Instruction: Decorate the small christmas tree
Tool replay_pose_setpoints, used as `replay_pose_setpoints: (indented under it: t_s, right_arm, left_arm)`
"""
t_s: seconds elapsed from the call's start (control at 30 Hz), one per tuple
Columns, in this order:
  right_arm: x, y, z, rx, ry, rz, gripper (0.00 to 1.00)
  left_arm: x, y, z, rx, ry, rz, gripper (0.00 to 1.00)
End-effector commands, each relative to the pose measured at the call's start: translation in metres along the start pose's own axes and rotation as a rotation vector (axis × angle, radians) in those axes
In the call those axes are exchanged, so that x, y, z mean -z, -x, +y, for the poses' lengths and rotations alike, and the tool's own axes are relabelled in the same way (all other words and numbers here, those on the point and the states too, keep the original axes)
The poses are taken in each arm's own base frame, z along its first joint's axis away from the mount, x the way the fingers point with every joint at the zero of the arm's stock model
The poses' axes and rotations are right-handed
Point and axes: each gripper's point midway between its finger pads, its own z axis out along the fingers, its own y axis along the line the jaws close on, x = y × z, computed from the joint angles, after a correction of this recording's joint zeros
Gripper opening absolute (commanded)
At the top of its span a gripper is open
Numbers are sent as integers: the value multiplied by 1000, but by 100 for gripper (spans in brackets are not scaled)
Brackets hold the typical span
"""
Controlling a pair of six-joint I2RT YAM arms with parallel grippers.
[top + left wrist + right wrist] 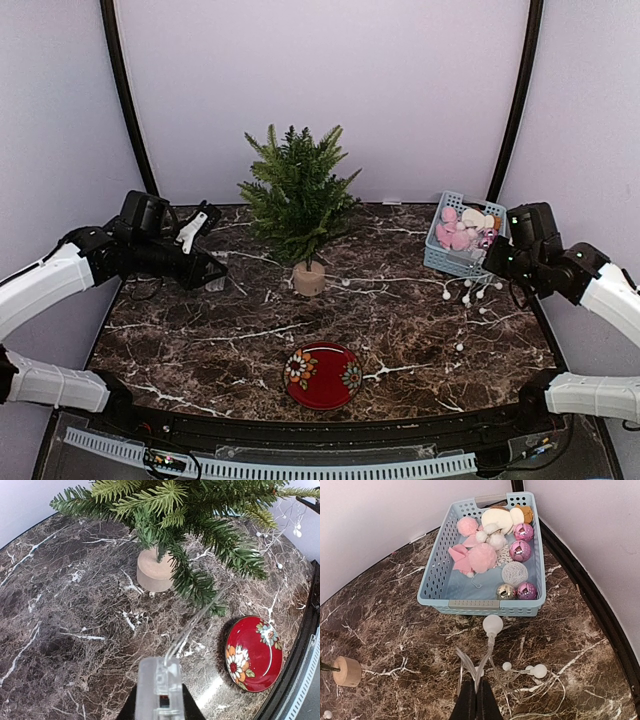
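left gripper [160,702]: nearly closed, pinching a clear plastic block [159,677] at its tips
right gripper [476,697]: squeezed tight on clear wire [487,652]

A robot lab booth: plain pale walls [320,80] enclose a marble-patterned table [200,340].

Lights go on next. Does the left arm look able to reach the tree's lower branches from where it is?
Probably yes: nothing stands on the marble table between the left gripper and the small christmas tree; only the light string it grips runs there.

no readable text, no labels or brands, no numbers or signs
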Motion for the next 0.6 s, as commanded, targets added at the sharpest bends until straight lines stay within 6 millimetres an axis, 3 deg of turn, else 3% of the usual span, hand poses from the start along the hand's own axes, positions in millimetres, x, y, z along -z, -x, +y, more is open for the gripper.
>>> replay_pose_setpoints:
  t_s: [0.0, 0.27, 0.57]
  right_arm:
    - [1, 11, -5, -11, -34, -41, 0]
    - [-8, 7, -18, -1, -114, -30, 0]
    - [-15, 1, -43, -8, -213, -27, 0]
  left_arm:
    - [-5, 12, 2, -31, 2, -5, 0]
    - [-23, 32, -4, -44, -74, -27, 0]
    - [-50, 41, -10, -58, -162, -1, 0]
